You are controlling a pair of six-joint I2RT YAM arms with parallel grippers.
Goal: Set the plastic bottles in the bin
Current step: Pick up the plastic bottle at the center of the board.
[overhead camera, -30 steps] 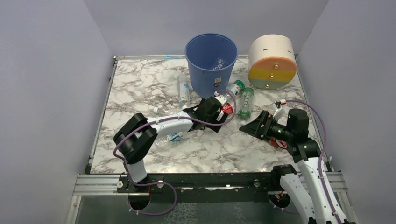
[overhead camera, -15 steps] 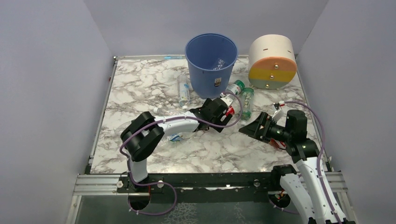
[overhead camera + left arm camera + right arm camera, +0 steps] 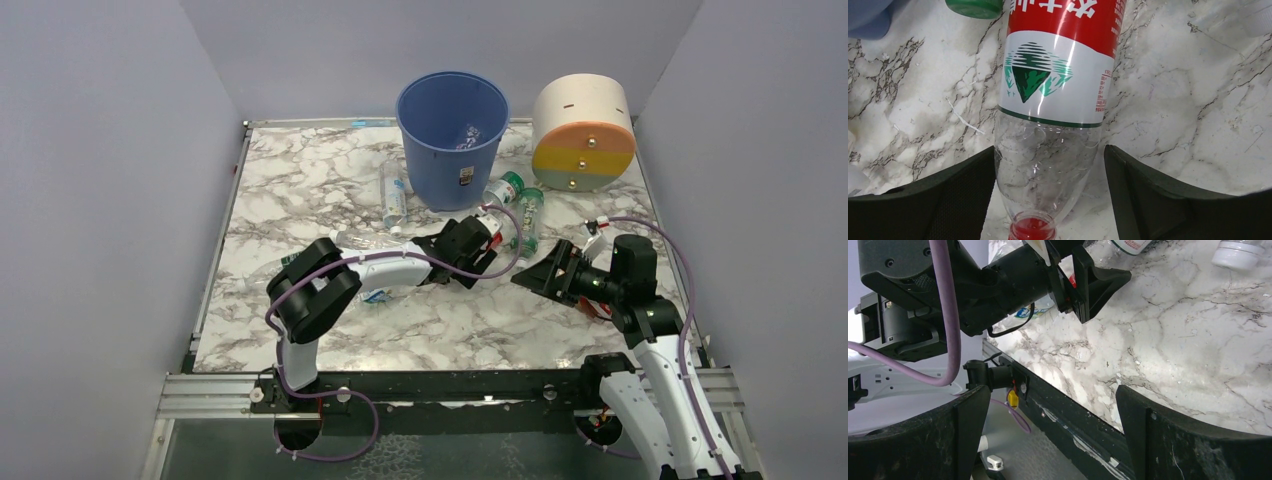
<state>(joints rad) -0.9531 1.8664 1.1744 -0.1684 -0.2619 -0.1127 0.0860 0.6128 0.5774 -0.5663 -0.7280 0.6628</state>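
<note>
right, the left gripper is down on the marble table in front of the bin, with its jaws either side of the red-label bottle. that bottle lies flat. in the wrist view its long axis runs straight away from the camera: the red cap points back at the wrist, the base points off toward a green cap and the blue wall of the bin. the fingers bracket the clear shoulder just behind the label, the left one against the plastic, the right one a sliver off, so i can't tell whether it has a grip. compared with a second ago, the left arm has moved just slightly down and to the right, and its elbow has swung in with it, keeping the jaws at the bottle. the right gripper sits just about where it was, jaws spread wide and holding nothing, low over the table near the front edge, aimed at the left gripper. the other bottles haven't shifted: two green-capped bottles lie just right of the bin, one lies to its left, and one is already inside. the cream drum stands to the right of the bin.
</note>
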